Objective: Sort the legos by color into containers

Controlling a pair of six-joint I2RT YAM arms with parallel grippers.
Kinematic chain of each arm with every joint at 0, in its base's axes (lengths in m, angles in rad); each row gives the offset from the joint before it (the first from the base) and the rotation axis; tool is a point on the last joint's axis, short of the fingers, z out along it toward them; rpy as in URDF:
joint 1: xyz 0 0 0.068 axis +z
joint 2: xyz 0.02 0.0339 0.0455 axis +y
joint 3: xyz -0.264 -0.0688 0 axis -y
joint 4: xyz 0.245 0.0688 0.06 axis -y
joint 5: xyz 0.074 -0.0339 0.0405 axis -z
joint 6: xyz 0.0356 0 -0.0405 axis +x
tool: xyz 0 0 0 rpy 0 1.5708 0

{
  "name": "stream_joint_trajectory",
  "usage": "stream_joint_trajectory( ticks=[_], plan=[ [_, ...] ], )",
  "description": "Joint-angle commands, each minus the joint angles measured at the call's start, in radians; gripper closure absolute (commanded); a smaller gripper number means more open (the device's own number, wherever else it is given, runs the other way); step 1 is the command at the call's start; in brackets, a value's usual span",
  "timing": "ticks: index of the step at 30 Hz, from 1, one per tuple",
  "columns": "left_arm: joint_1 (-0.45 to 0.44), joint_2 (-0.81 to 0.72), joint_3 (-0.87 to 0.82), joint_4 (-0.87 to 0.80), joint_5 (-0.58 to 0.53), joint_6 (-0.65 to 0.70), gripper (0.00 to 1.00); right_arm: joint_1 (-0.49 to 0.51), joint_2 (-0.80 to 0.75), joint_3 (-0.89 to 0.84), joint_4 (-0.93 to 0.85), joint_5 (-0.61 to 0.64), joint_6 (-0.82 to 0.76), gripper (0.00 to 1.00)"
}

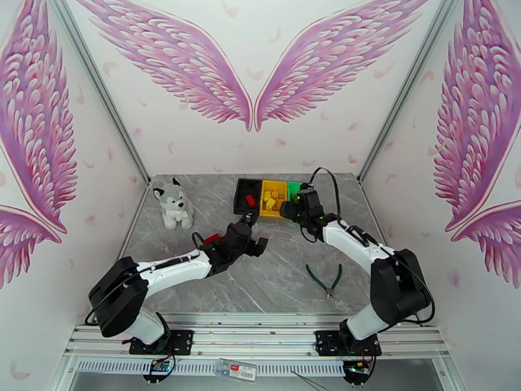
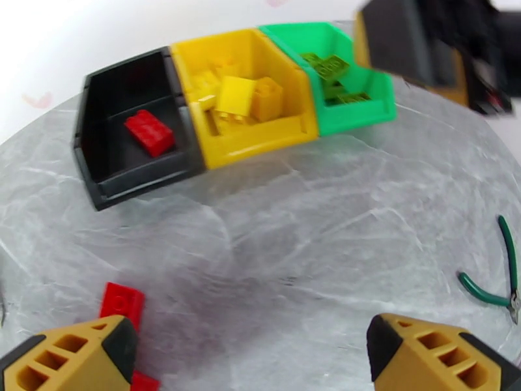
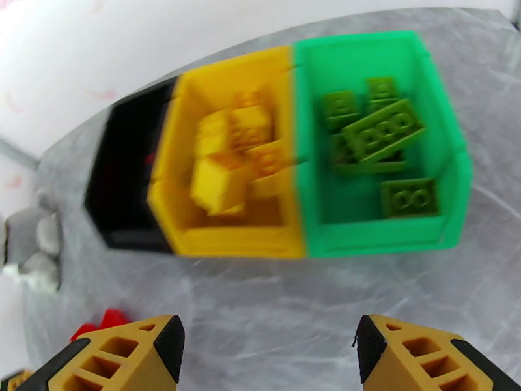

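Note:
Three joined containers stand at the back of the table: a black bin point(image 2: 88, 158), a yellow bin point(image 2: 260, 141) and a green bin point(image 2: 358, 115). One red lego point(image 2: 150, 131) lies in the black bin, several yellow legos point(image 3: 225, 180) fill the yellow bin point(image 3: 228, 242), and several green legos point(image 3: 381, 131) lie in the green bin point(image 3: 378, 239). A loose red lego point(image 2: 124, 301) lies on the table by my left gripper's point(image 2: 251, 340) left finger, with another red piece point(image 2: 144, 382) below it. My left gripper point(image 1: 256, 231) is open and empty. My right gripper point(image 3: 267, 340) hovers before the green bin, open and empty.
Green-handled pliers point(image 1: 329, 278) lie on the table at the right, near the right arm. A plush husky point(image 1: 172, 203) sits at the back left. Bare grey marble tabletop point(image 2: 293, 242) stretches between the bins and my left gripper.

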Motion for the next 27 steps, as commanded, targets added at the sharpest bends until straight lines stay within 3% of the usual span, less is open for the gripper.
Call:
stream_joint_trajectory(
  ticks=[1, 10, 19, 22, 27],
  plan=[
    [0.050, -0.056, -0.032, -0.042, -0.009, -0.049, 0.01, 0.068, -0.015, 0.029, -0.030, -0.014, 0.038, 0.24],
    [0.220, -0.030, -0.054, -0.061, 0.071, -0.153, 0.05, 0.215, -0.028, 0.098, -0.243, 0.034, -0.014, 0.20],
    [0.228, 0.144, 0.080, -0.123, 0.120, 0.001, 0.08, 0.234, -0.085, -0.045, -0.217, 0.045, -0.081, 0.16],
    [0.230, 0.198, 0.118, -0.157, 0.076, 0.035, 0.09, 0.230, -0.108, -0.076, -0.209, 0.068, -0.097, 0.13],
    [0.235, 0.277, 0.164, -0.168, 0.061, 0.090, 0.09, 0.219, -0.110, -0.089, -0.177, -0.020, -0.075, 0.12]
  ],
)
